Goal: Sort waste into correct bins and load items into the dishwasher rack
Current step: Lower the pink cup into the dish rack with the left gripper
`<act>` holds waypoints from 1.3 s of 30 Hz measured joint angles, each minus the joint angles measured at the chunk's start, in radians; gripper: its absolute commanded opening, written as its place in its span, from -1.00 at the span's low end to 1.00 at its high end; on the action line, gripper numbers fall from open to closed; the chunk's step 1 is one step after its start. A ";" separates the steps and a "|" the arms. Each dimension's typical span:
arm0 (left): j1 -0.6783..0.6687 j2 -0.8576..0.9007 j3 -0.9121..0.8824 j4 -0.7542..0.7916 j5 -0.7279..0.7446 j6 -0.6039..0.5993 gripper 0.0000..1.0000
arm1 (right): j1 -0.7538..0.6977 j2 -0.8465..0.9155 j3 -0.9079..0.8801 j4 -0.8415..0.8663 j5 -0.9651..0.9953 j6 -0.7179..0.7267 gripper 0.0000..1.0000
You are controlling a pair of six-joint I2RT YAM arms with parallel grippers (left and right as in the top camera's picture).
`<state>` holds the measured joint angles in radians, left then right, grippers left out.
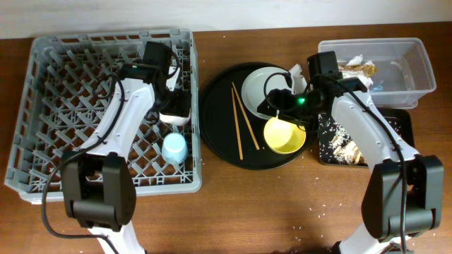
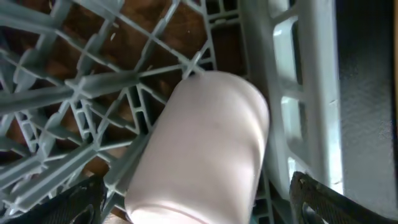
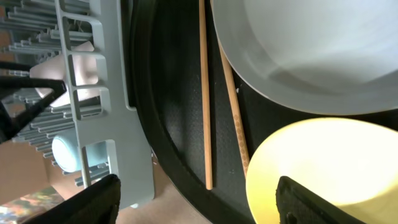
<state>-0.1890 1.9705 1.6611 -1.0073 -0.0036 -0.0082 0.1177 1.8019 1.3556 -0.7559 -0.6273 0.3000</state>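
Lifting straight up, we must not bump the pink cup [image 2: 205, 143], mid-frame. Our left gripper [image 2: 199, 208] and right gripper [image 3: 202, 199] are spread open.

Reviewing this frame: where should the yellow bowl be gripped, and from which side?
Pinch the rim of the yellow bowl from above, one finger inside, one outside. It sits upright, mouth up, and the rim away from the plate and chopsticks looks free.

A pale pink cup [image 2: 199, 149] is lying on its side in the grey pegged plastic rack [image 1: 106, 35] near a light blue cup [image 1: 174, 148]; grey-green round plate [image 1: 256, 88], yellow bowl [image 1: 284, 135] and wooden chopsticks [image 1: 236, 120] are resting just outside it.
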 measured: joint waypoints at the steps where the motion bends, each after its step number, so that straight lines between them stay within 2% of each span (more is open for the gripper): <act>1: 0.000 0.003 0.014 -0.010 0.004 0.000 0.87 | 0.000 0.000 0.000 0.000 0.000 -0.001 0.55; 7: 0.000 0.005 0.167 -0.106 0.045 0.000 0.79 | 0.000 0.000 0.000 0.000 0.003 -0.017 0.53; 12: 0.000 0.005 0.225 -0.250 0.075 -0.028 0.40 | 0.000 0.000 0.000 -0.009 0.003 -0.024 0.53; 13: 0.000 0.005 0.225 -0.264 0.082 -0.035 0.27 | 0.000 0.000 0.000 -0.008 0.003 -0.024 0.53; 18: 0.000 0.005 0.224 -0.282 0.114 -0.065 -0.12 | 0.000 0.000 0.000 -0.018 0.003 -0.027 0.53; 27: 0.001 0.004 0.062 -0.136 0.119 -0.076 -0.13 | 0.000 0.000 0.000 -0.019 0.003 -0.032 0.54; 35: 0.006 0.002 0.061 -0.053 0.109 -0.087 -0.13 | 0.000 0.000 0.000 -0.018 0.023 -0.035 0.54; 39: -0.013 0.004 0.055 0.010 0.154 -0.087 -0.12 | 0.000 0.000 0.000 -0.018 0.026 -0.035 0.54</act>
<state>-0.2020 1.9743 1.7161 -0.9974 0.1501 -0.0952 0.1177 1.8019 1.3556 -0.7742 -0.6018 0.2653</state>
